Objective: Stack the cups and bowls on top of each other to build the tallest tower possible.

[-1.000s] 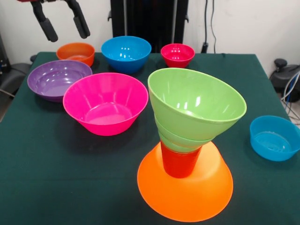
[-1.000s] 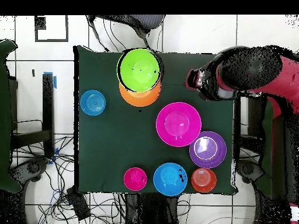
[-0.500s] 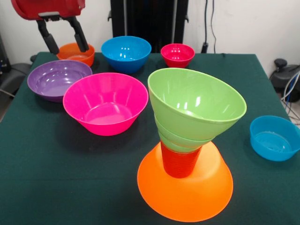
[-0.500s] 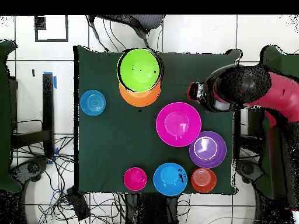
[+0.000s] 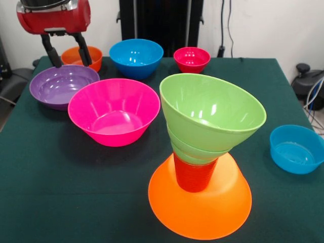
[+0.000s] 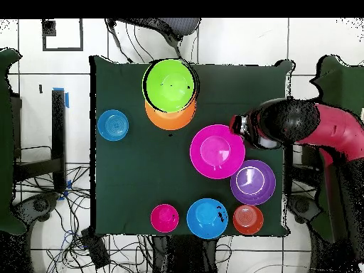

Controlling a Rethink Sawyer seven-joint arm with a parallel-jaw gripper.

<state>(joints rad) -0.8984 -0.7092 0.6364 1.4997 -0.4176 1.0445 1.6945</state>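
Note:
The tower stands near the front: a large orange bowl (image 5: pixel 200 207), rim down, carries the orange-red cup (image 5: pixel 194 177). On the cup sit a small green bowl (image 5: pixel 195 149) and a large green bowl (image 5: pixel 212 109), both tilted. From above, the green bowl (image 6: pixel 170 85) covers most of the orange base (image 6: pixel 170 122). My gripper (image 5: pixel 67 53) hangs open and empty high above the edge of the pink bowl, in front of the small orange bowl (image 5: pixel 95 54). The pink bowl (image 5: pixel 114 111) sits next to the purple one.
A blue bowl (image 5: pixel 136 56) and a small red bowl (image 5: pixel 192 59) stand along the far edge. A small blue bowl (image 5: pixel 296 148) sits alone at the right. In the overhead view the red arm (image 6: pixel 306 128) reaches in beside the pink bowl (image 6: pixel 217 151) and purple bowl (image 6: pixel 253 182).
The gripper has come down from the top edge toward the purple bowl, still open. The bowls and the tower have not moved.

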